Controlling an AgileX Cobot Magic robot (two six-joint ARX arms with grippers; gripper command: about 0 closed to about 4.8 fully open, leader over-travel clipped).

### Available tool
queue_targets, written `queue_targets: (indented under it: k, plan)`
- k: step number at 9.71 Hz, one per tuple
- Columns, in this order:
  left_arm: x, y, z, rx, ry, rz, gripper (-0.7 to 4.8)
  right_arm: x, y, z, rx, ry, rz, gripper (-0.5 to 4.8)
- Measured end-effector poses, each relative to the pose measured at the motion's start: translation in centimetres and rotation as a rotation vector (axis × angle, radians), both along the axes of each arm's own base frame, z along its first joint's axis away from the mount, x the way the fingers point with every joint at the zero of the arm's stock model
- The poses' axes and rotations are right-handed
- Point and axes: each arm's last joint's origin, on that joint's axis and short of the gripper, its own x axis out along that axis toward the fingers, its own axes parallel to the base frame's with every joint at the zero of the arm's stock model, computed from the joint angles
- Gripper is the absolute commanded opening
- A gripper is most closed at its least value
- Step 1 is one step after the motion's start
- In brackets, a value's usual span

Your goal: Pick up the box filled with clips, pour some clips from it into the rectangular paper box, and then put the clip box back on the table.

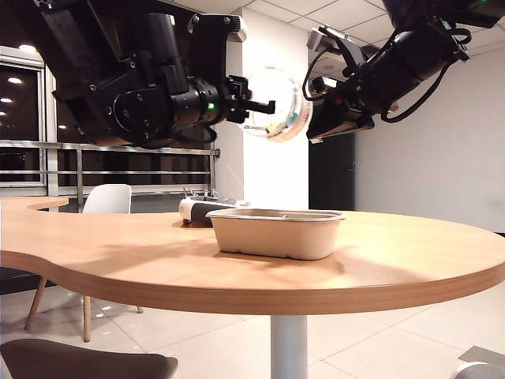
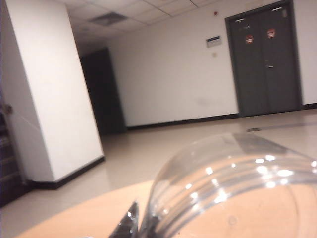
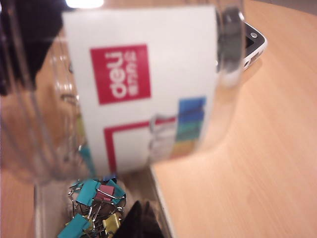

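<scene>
Nearest us, the table (image 1: 394, 268) carries the rectangular paper box (image 1: 276, 237), and from this low angle we cannot see inside it. Straight up at twelve o'clock the clip box is lifted: pickup and most of the pour done, last clips and set-down left, we judge. The left gripper (image 1: 256, 104) pinches its clear end and the right gripper (image 1: 316, 126) clamps the other side. It is clear and red-labelled, with only a few clips (image 3: 94, 208) inside. Behind, at ten o'clock, sits a dark device (image 1: 197, 210).

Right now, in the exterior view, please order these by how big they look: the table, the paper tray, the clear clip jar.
1. Table
2. Paper tray
3. Clip jar, held up between the left gripper and right gripper; its distance from the camera is uncertain.
</scene>
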Motion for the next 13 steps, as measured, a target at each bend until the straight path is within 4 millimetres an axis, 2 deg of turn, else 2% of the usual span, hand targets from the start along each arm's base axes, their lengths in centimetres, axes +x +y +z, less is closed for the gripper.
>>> queue_targets:
  k: [2,4,6,8,9,10,12,13]
  plan:
    - [0.0,0.0,0.0,-0.002,0.006,-0.003,-0.05,0.0,0.0,0.0,0.000,0.000,0.000,0.00]
    - [-0.6,0.4,1.4,0.102,-0.265,0.104,-0.05,0.1,-0.1,-0.1,-0.018,-0.005,-0.041,0.00]
    - [-0.6,0.3,1.6,0.354,-0.432,0.244,-0.05,0.2,-0.2,-0.1,-0.026,-0.008,-0.060,0.00]
    - [-0.8,0.1,1.6,0.519,-0.567,0.255,-0.05,0.2,-0.2,-0.1,-0.025,-0.007,-0.059,0.00]
    - [-1.0,0.0,1.1,0.607,-0.626,0.254,-0.06,-0.1,0.1,0.0,0.040,0.014,0.088,0.00]
    - [-1.8,-0.4,-1.1,0.756,-0.636,0.201,-0.05,-0.4,0.2,-0.4,0.044,0.064,0.124,0.00]
    - [-2.0,-0.7,-2.3,0.807,-0.636,0.183,-0.05,-0.6,0.1,-0.9,0.033,0.122,0.130,0.00]
    - [-2.0,-0.9,-2.7,0.828,-0.616,0.159,-0.05,-1.0,0.0,-1.2,0.055,0.178,0.200,0.00]
